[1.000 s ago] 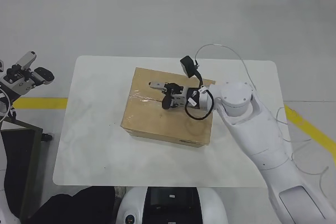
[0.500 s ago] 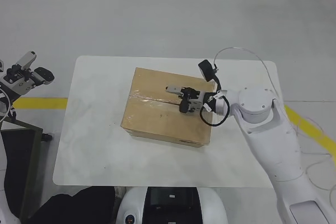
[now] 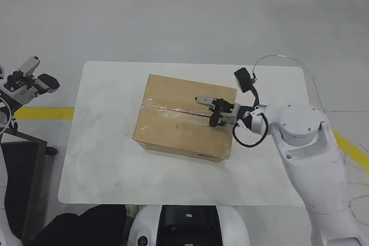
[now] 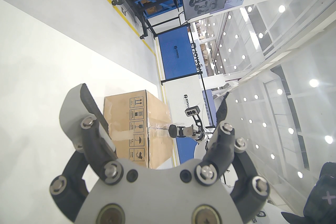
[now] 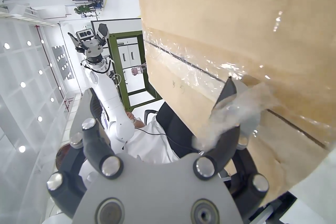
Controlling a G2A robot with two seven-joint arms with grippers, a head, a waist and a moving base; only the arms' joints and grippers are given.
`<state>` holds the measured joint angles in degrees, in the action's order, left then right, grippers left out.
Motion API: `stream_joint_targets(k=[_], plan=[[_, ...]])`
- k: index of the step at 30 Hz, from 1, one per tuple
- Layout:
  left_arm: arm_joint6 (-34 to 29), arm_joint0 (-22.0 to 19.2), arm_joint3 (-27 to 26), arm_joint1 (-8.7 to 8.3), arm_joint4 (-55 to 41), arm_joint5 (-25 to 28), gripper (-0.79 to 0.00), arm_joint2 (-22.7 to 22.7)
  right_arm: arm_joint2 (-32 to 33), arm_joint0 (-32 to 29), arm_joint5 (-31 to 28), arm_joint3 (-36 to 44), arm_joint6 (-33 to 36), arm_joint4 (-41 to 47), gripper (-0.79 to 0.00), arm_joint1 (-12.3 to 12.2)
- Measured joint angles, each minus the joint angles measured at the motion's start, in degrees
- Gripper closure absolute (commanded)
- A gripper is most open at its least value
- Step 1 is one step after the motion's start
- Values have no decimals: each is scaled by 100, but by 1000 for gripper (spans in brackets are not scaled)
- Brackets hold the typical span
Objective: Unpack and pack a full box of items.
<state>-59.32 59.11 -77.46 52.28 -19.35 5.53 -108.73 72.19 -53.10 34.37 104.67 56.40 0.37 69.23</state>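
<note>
Gripper (image 3: 208,109) of right arm, slid rightward along box (image 3: 169,126) top, jaws apart

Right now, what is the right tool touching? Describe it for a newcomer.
On the white table sits one brown cardboard box. Along its top, over the dark flap seam, runs clear tape, where the right tool rests. Its glossy, wrinkled shine sets it apart from the matte cardboard.
</note>
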Motion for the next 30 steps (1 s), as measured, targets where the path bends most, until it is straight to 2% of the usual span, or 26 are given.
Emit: stream_joint_targets(k=[9, 14, 24, 30], plan=[[0, 0, 0, 0, 0, 0, -785, 0, 708, -588, 326, 771, 5, 109, -785, -162], [0, 0, 0, 0, 0, 0, -785, 0, 952, -754, -96, 845, -269, 831, -785, -149], [0, 0, 0, 0, 0, 0, -785, 0, 51, -170, -1212, -207, -826, 1794, -785, 29], [0, 0, 0, 0, 0, 0, -785, 0, -410, 207, -1464, -1030, -963, 1983, -785, 115]])
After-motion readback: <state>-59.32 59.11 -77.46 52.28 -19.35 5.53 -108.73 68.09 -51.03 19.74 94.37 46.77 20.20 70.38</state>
